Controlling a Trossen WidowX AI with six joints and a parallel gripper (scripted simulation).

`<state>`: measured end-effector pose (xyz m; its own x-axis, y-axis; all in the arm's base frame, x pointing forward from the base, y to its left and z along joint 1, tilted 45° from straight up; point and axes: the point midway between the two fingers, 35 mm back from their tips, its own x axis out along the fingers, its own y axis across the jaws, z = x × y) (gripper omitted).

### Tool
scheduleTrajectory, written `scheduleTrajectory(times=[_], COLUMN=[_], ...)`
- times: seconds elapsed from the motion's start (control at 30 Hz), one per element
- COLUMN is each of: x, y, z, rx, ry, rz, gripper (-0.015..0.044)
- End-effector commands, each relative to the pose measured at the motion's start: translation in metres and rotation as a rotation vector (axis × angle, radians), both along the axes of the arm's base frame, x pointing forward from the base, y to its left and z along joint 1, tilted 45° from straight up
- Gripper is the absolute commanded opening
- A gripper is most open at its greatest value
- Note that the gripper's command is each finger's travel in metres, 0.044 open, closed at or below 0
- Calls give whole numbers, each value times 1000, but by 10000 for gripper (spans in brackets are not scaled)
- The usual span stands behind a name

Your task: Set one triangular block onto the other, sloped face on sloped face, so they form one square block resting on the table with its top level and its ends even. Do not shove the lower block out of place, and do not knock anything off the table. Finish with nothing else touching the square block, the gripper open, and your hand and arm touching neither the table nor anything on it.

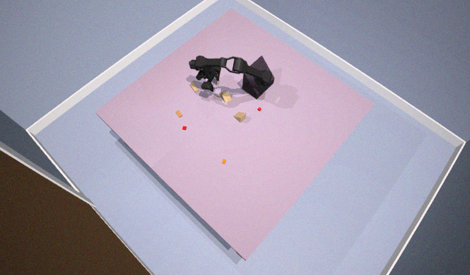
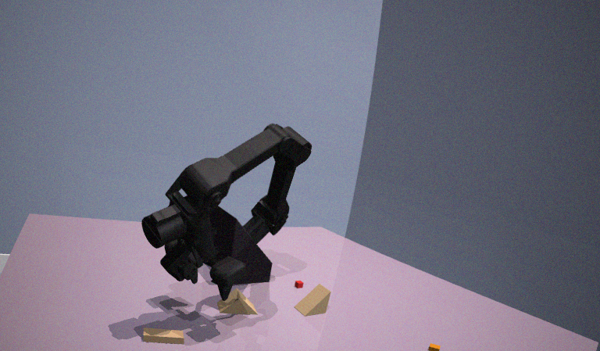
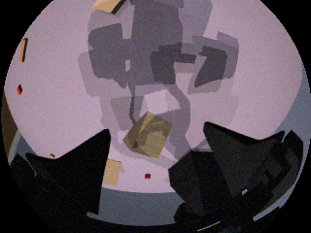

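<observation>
Our tool [image 2: 208, 281] is wide open and holds nothing — it hangs just above one triangular block [image 2: 237, 304]; the other triangular block [image 2: 313, 301] lies apart on the tabletop [image 2: 398, 294]. A careless descent could shove the first one.
</observation>
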<state>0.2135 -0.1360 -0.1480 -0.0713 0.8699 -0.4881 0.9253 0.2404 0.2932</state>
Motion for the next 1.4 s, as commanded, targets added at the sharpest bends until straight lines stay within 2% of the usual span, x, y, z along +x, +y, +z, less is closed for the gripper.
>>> scheduleTrajectory(times=[0.0,0.1,0.37,0.73,1.1,1.37], x=[-36,-47,-46,-22,-22,-22], y=[-2,-4,-3,82,87,86], z=[14,19,19,5,5,5], rx=[294,415,416,490,493,491], ry=[275,374,375,469,476,471], rz=[-336,-451,-450,-416,-414,-408], gripper=[440,440,440,440,440,230])
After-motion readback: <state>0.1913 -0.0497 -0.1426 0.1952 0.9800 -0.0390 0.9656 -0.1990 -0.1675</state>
